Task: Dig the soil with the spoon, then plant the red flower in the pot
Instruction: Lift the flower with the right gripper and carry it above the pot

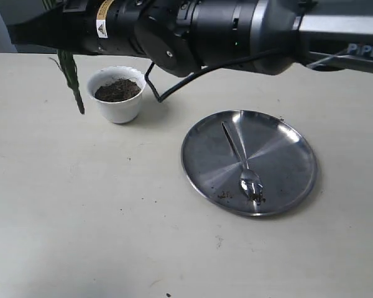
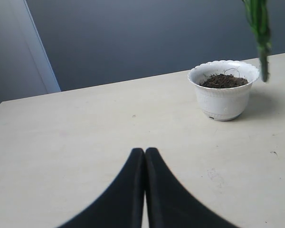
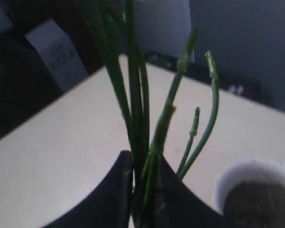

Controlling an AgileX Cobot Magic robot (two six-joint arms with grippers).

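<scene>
A: What does the exterior view give that the wrist views don't?

B: The shiny silver metal spoon on the large round steel plate, bowl toward the near rim, handle running up-left, dirt crumbs beside the bowl. The black arm blocks the top of that view, and the right gripper shows at the top left.

A: And the wrist views?

B: The right wrist view shows the right gripper pinching the long thin green stems of the red flower. The bloom is out of frame everywhere. In the left wrist view the left gripper has its jaws pressed together, empty, well above the pale counter.

A: Stem attitude?

B: In the exterior view the stems hang near vertical, long axis up-down, cut ends pointing at the counter. They are just left of the small white scalloped ceramic pot, clear of its rim and held in the air.

A: Pot contents?

B: Dark crumbly soil, nearly to the rim.
</scene>
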